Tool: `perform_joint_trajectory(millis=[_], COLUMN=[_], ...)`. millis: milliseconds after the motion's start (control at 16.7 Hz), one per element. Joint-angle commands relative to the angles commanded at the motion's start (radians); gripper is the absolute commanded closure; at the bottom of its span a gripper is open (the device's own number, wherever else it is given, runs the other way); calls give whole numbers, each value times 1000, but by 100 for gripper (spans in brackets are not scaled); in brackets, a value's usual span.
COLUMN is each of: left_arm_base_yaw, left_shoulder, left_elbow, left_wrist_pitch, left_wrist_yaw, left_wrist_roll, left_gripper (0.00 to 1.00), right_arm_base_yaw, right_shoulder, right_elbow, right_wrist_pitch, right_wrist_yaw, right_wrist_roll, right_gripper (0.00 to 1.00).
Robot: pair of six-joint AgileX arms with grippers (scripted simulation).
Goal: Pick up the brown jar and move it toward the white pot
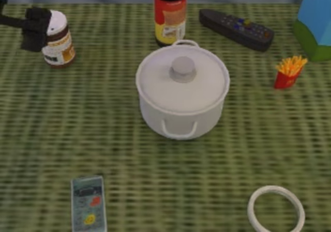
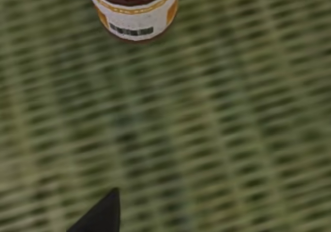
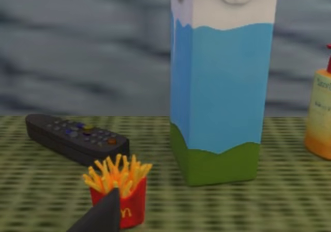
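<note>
The brown jar (image 1: 58,40), with its white lid and white-and-orange label, stands upright on the green woven mat at the back left. My left gripper (image 1: 34,29) hovers just left of it, open and holding nothing. In the left wrist view the jar (image 2: 133,11) lies well ahead of one dark fingertip (image 2: 106,211), with bare mat between them. The white pot (image 1: 182,90), lid on with a grey knob, sits at the table's middle, to the right of the jar. My right gripper is out of the top view; its wrist view shows one fingertip (image 3: 106,214) and no grasped thing.
A tall dark bottle (image 1: 170,12) stands behind the pot. A black remote (image 1: 236,29), a fries box (image 1: 288,72) and a blue-green carton (image 1: 315,20) are at the back right. A white ring (image 1: 275,209) and a small calculator (image 1: 88,203) lie near the front edge.
</note>
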Motion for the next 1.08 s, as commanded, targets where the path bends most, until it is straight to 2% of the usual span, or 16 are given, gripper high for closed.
perform_joint_trajectory(millis=[360, 660, 840, 1080], left_arm_base_yaw=[8, 21, 26, 28], left_shoulder=[525, 808, 895, 919], left_elbow=[538, 891, 1018, 1055], left_wrist_pitch=[-238, -340, -365, -370], left_wrist_yaw=[-6, -25, -35, -39], left_wrist_roll=[74, 120, 136, 140], left_gripper=[0, 0, 0, 0], right_arm_base_yaw=[0, 0, 0, 0], right_shoulder=[0, 0, 0, 0], right_elbow=[0, 0, 0, 0], right_wrist_pitch=[0, 0, 0, 0], right_wrist_yaw=[0, 0, 0, 0], right_wrist_roll=[0, 0, 0, 0], right_gripper=[0, 0, 0, 0])
